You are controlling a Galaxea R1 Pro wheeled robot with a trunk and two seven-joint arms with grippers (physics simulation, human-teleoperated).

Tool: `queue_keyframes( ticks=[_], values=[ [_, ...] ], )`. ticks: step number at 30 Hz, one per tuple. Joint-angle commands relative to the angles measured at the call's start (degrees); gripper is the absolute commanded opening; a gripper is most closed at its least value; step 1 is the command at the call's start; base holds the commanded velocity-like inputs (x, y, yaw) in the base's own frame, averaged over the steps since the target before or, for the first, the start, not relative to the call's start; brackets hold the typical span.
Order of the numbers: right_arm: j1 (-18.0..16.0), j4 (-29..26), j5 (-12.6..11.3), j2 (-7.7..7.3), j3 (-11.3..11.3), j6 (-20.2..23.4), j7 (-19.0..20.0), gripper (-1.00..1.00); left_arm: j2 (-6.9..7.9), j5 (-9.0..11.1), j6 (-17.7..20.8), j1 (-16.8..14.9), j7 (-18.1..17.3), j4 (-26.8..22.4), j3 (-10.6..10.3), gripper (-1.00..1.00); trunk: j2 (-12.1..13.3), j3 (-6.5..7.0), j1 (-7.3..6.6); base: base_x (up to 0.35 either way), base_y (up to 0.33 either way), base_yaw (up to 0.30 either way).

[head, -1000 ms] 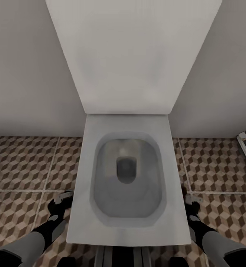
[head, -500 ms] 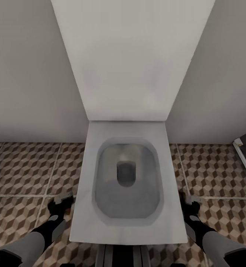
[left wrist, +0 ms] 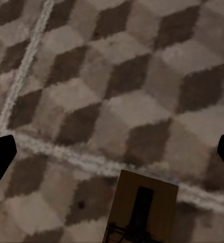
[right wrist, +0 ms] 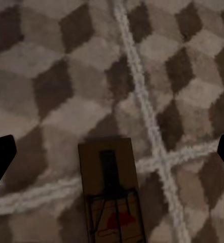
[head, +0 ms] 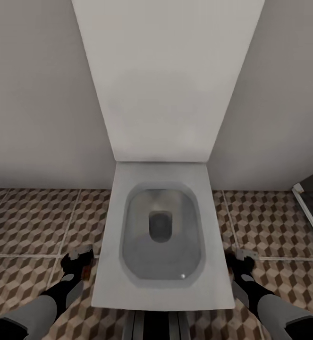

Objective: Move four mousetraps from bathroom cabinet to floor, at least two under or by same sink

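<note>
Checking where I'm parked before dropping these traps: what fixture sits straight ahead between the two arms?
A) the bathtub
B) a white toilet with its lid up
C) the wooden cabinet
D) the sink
B: the head view shows a white toilet, lid raised against the wall, standing on the cube-pattern bathroom floor between the left claw and right claw.

Tan mousetrap [left wrist: 145,207] flat on cube-patterned bathroom floor [left wrist: 117,76], seemingly just beside a pale grout line [left wrist: 91,162]

Bathroom: toilet [head: 162,222], cube-patterned floor tiles [head: 29,222]
</note>
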Motion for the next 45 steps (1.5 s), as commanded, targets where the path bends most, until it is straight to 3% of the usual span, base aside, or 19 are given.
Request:
queue_keyframes(
  ticks=[1, 45],
  values=[
    [0.0, 0.0, -0.4, -0.02, 0.5, -0.1, -0.2, 1.00, 0.02, 0.2, -0.1, 0.0, 0.4, 0.0, -0.5, 1.00, 0.0, 0.20, -0.03, 0.000, 0.000, 0.000],
    [0.0, 0.1, -0.4, 0.03, 0.5, -0.1, -0.2, 1.00, 0.11, 0.2, -0.1, 0.0, 0.4, 0.0, -0.5, 1.00, 0.6, 9.94, -1.17, 0.000, 0.000, 0.000]
  ],
)
